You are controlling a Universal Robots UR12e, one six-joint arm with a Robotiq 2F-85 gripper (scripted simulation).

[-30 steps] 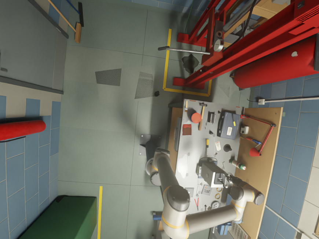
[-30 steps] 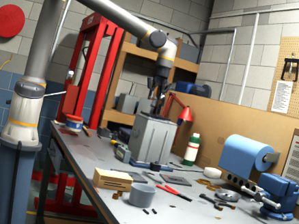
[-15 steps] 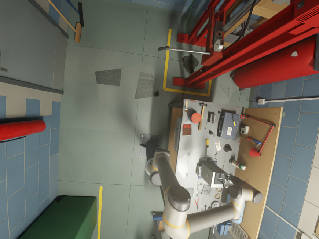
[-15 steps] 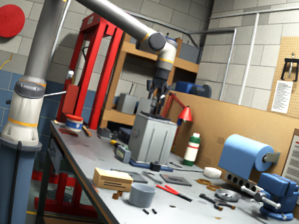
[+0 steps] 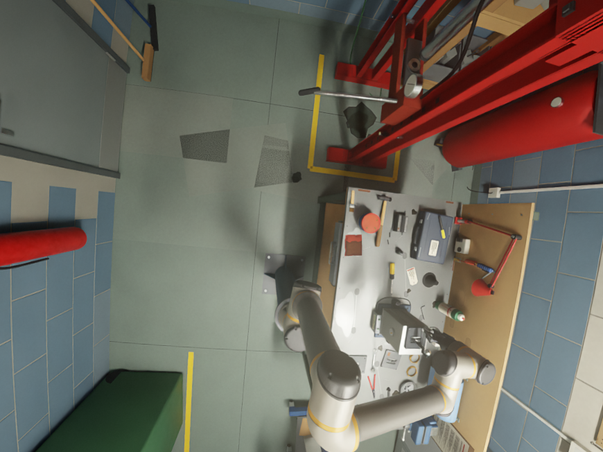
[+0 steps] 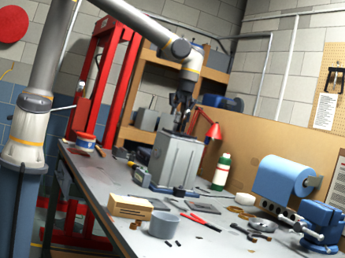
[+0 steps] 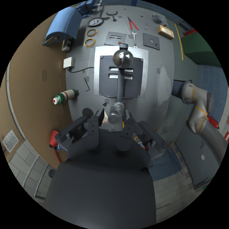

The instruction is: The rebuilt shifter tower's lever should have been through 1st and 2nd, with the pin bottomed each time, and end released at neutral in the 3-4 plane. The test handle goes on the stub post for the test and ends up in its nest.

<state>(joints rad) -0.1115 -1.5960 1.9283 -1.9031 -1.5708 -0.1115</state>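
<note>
The lever (image 7: 120,85) rises from the dark gate plate (image 7: 120,75) on top of the grey shifter tower (image 6: 176,157) and ends in a shiny round knob (image 7: 123,58). Near the lever's foot a short grey cylinder, the test handle (image 7: 115,114), lies between the fingers of my gripper (image 7: 114,117), which stands open around it above the tower's top (image 5: 418,336). The arm reaches down onto the tower from above (image 6: 184,100). I cannot tell whether the handle sits on the stub post.
Behind the bench stand a red press frame (image 6: 106,74) and wooden shelves. On the bench lie a green-and-white spray can (image 6: 221,171), a blue paper roll (image 6: 281,177), a blue vise (image 6: 321,222), a grey cup (image 6: 164,224), red pliers (image 6: 201,220) and a cardboard box (image 6: 130,205).
</note>
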